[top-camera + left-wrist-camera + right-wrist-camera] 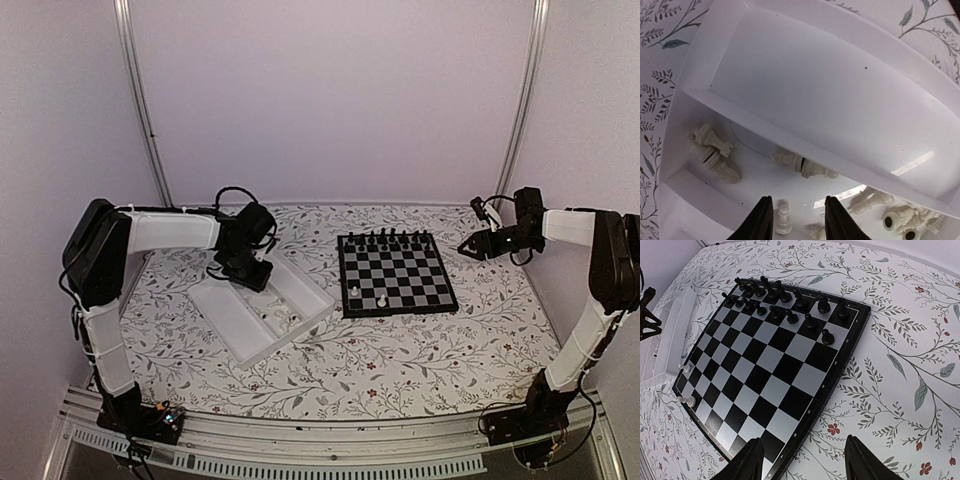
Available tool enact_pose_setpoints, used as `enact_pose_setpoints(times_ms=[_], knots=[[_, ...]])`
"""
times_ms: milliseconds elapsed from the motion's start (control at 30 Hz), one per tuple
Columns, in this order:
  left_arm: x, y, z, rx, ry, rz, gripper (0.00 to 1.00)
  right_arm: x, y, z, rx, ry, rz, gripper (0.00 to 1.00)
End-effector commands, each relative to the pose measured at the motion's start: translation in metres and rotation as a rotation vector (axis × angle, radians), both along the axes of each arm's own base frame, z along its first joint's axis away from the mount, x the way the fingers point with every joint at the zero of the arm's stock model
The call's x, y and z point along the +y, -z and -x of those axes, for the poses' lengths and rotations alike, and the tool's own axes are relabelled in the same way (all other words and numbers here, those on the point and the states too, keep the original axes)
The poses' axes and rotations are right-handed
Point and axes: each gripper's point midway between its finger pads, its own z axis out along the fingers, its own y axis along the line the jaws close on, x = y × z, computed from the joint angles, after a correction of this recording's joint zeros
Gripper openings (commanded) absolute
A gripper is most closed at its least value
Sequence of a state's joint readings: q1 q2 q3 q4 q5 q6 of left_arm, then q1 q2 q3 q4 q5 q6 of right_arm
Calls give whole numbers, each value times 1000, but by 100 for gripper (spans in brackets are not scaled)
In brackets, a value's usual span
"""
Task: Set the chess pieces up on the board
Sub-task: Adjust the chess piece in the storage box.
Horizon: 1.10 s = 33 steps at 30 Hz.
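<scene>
Several white chess pieces (715, 150) lie loose in one compartment of a white tray (805, 80). My left gripper (795, 220) hangs over that compartment, open, and a small white pawn (783, 220) stands between its fingers, near the left one, untouched. From above, the left gripper (250, 272) sits at the tray's far end. The board (395, 272) lies right of centre, and two white pieces (353, 291) (381, 300) stand near its front left. The right wrist view has them at the board's (770, 370) left edge (686, 368) (688, 401). My right gripper (470, 245) (800, 460) is open and holds nothing, right of the board.
Black chessmen (385, 240) (785, 305) fill the board's two far rows. The tray (235, 320) lies at an angle left of the board, its larger compartment bare. A floral cloth (330, 370) covers the table, and white walls close in the back and sides.
</scene>
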State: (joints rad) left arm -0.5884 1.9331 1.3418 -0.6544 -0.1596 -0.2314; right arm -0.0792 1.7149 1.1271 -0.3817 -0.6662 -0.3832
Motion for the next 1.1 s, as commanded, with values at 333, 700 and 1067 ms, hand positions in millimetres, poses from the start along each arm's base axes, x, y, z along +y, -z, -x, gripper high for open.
enact_pose_setpoints(times_ms=[333, 700, 1067], knots=[[-12, 31, -16, -2, 205, -31, 43, 2, -2, -5, -4, -16, -11, 59], [-5, 19, -30, -38, 187, -47, 43, 4, 5, -5, 18, -22, -17, 59], [-10, -12, -19, -22, 187, 42, 36, 4, 4, -5, 20, -24, -14, 59]])
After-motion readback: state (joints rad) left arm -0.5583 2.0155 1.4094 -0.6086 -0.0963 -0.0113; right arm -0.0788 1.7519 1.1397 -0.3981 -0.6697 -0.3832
